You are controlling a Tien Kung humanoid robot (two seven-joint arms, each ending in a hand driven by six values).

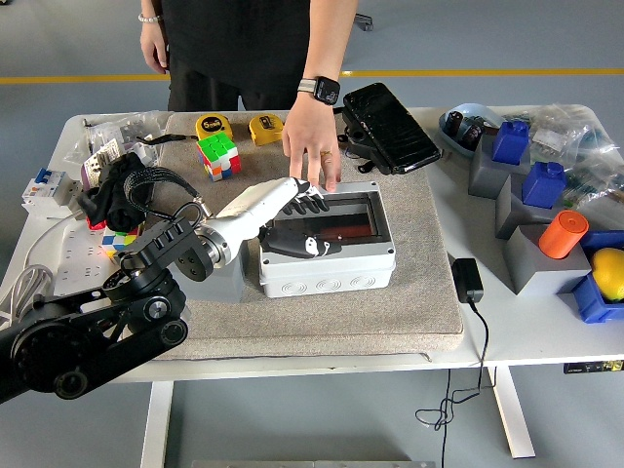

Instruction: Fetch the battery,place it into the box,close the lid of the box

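The white plastic box [327,261] stands on the grey mat, its smoky see-through lid [341,220] lying almost flat over the opening. Through the lid the orange battery [336,232] shows only dimly. My left hand [308,222] reaches in from the left with its black fingers [310,202] spread flat on the lid's left part and the thumb near the front rim; it holds nothing. A person at the far side rests a hand [310,144] with fingertips at the box's back edge, by the hinge.
A grey block [220,279] stands just left of the box, under my forearm. Behind are a Rubik's cube [219,154], yellow tape measures [213,125] and a black device [390,115]. A power adapter [466,279] lies right of the mat. An orange cylinder [564,234] sits at the right.
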